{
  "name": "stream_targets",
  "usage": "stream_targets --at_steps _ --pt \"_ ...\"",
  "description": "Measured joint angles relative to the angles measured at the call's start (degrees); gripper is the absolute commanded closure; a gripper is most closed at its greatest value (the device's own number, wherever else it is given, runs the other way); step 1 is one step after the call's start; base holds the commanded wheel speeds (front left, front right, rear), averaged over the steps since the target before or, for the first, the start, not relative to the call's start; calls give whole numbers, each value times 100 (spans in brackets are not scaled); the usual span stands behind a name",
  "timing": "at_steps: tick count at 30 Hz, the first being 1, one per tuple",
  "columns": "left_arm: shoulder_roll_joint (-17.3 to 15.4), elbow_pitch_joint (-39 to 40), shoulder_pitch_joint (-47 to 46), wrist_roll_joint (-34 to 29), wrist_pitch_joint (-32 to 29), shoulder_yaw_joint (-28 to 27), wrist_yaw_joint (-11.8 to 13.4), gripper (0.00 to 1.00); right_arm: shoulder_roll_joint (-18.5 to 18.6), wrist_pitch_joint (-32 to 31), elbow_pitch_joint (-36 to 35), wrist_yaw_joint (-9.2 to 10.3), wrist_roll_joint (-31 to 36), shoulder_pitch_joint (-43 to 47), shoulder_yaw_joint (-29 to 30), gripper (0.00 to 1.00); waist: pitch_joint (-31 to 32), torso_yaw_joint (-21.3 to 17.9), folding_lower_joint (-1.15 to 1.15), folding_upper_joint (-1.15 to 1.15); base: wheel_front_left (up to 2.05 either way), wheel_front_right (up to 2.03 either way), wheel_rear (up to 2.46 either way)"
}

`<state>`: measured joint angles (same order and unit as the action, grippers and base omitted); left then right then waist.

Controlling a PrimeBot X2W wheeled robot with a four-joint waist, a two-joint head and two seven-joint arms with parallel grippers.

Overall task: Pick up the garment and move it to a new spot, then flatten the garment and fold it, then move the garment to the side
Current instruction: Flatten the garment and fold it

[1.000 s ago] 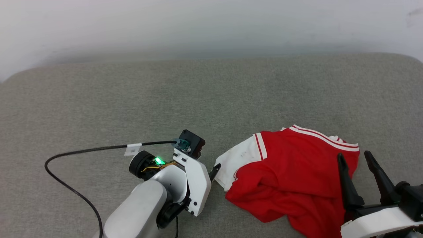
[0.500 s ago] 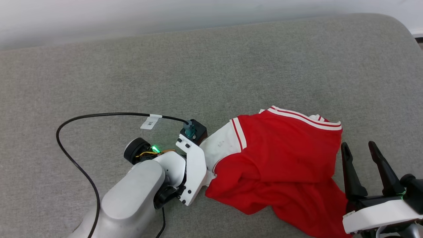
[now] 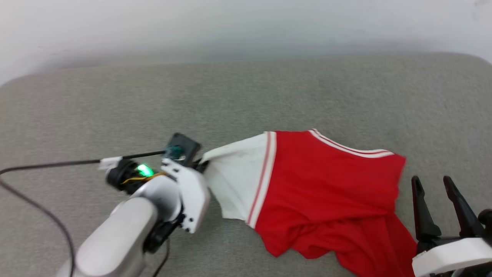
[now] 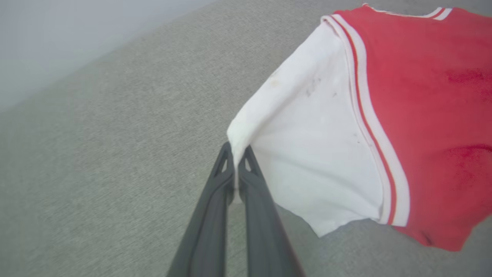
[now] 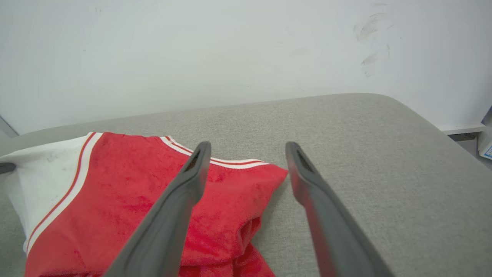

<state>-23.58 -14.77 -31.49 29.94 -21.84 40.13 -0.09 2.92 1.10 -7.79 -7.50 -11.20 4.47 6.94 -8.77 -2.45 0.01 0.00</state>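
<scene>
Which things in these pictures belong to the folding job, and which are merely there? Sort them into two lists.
Belong to the job: the garment; left gripper, jaws shut on its white sleeve end; right gripper, jaws open, near the red body.

Merely there: grey padded surface; black cable; white wall.

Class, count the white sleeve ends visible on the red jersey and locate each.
1. The white sleeve end is at the left of the red jersey in the head view, pinched by the left gripper; another may be hidden in folds.
</scene>
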Motion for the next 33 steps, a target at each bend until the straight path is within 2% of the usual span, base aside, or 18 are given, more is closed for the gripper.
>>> stream_targets --at_steps 6,9,13,16,17,18,19,27,33 --pt "-624 737 1003 269 134 -591 783 100 -1 -149 -54 0 -43 198 104 0 285 381 0 0 0 0 0" --pt "-836 864 1693 515 114 -829 1131 100 -1 -219 -97 0 -81 285 118 0 404 540 0 0 0 0 0" --pt "-848 865 2515 886 102 -951 1380 100 -1 -292 -134 0 -93 322 115 0 520 658 -1 0 0 0 0" --pt "-765 760 2833 1104 137 -980 1394 100 -1 -352 -143 0 -94 357 99 0 565 676 -1 0 0 0 0" --pt "-698 744 2883 1161 175 -982 1392 79 -1 -369 -144 0 -96 372 97 0 577 677 -1 0 0 0 0" --pt "-643 733 2895 1160 253 -983 1394 20 -1 -378 -143 0 -96 375 104 0 591 675 -1 0 0 0 0" --pt "-601 733 2894 1147 347 -994 1399 0 -1 -405 -141 0 -96 375 111 0 613 673 -1 0 0 0 0" --pt "-383 859 2704 740 1482 -1211 1626 0 -1 -606 -90 0 -120 437 199 0 867 622 -1 0 0 0 0" --pt "-92 1074 2518 472 2564 -1356 1661 0 0 -743 -8 0 -68 374 270 0 936 617 -1 0 0 0 0"
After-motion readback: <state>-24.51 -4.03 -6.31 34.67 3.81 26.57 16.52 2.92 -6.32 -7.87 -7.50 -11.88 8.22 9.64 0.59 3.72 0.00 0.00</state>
